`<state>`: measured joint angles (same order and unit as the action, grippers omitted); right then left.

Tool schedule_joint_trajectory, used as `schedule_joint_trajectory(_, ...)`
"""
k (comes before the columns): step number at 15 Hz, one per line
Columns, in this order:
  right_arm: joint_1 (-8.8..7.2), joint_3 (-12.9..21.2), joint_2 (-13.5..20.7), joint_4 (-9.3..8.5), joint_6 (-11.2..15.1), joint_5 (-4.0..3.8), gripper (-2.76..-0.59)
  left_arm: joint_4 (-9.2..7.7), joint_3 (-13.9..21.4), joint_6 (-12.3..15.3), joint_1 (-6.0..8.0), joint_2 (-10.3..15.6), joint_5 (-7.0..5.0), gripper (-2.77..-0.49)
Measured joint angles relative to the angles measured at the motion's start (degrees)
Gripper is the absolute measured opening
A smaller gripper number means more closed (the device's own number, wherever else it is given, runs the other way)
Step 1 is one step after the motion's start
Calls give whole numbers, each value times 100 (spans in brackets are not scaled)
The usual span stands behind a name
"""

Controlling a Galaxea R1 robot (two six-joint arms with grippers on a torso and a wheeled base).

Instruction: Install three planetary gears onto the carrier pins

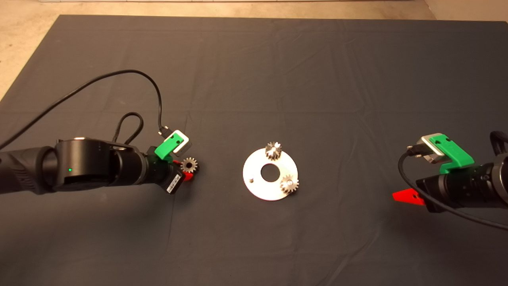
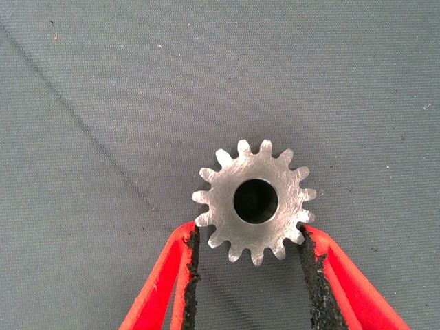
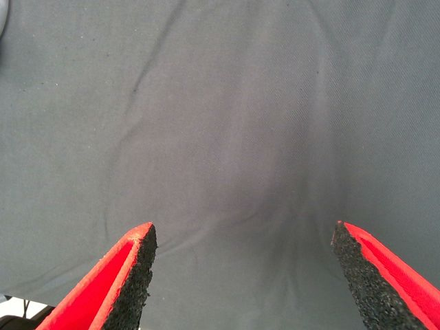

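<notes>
on the dark grey wrinkled cloth mat [image 1: 254,79] lies a flat round silver disc with a large central hole [image 1: 260,190], about midway between the two arms. two small silvery toothed steel gears already sit on its pins: one at the disc's far edge [image 1: 273,150], one at its near right edge [image 1: 289,184], each overhanging the rim a little. the third short silver stud [image 1: 252,180] stands bare on the disc's left side, with open mat between it and the left arm.

the third small toothed steel gear with a round central bore [image 2: 254,201] lies flat on the mat well left of the disc, at the tip of the left green gripper with red fingers [image 2: 249,237]. in the left wrist view the black pads [image 2: 190,261] stand on either side of the gear's near half, touching or nearly touching its teeth; whether they actually press it cannot be told. from the head view most of those fingers are hidden under the green bracket and camera block, and only a red tip shows beside the gear [image 1: 189,164].

a black cable [image 1: 119,79] loops from the left wrist across the mat behind the arm.

the right green gripper with red fingers [image 3: 244,237] hovers over bare mat well right of the disc, fingers spread wide, nothing between them. in the head view only one of its red fingers shows [image 1: 408,197]; the rest is cut off by the arm and the picture's edge.
</notes>
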<state>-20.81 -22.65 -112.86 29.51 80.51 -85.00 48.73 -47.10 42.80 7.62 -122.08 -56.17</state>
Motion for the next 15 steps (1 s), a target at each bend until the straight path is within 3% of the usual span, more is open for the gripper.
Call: schedule_joint_trajectory(15, 0, 20, 1, -2, 1, 0, -147, 39, 0, 41, -1, -18, 45, -223)
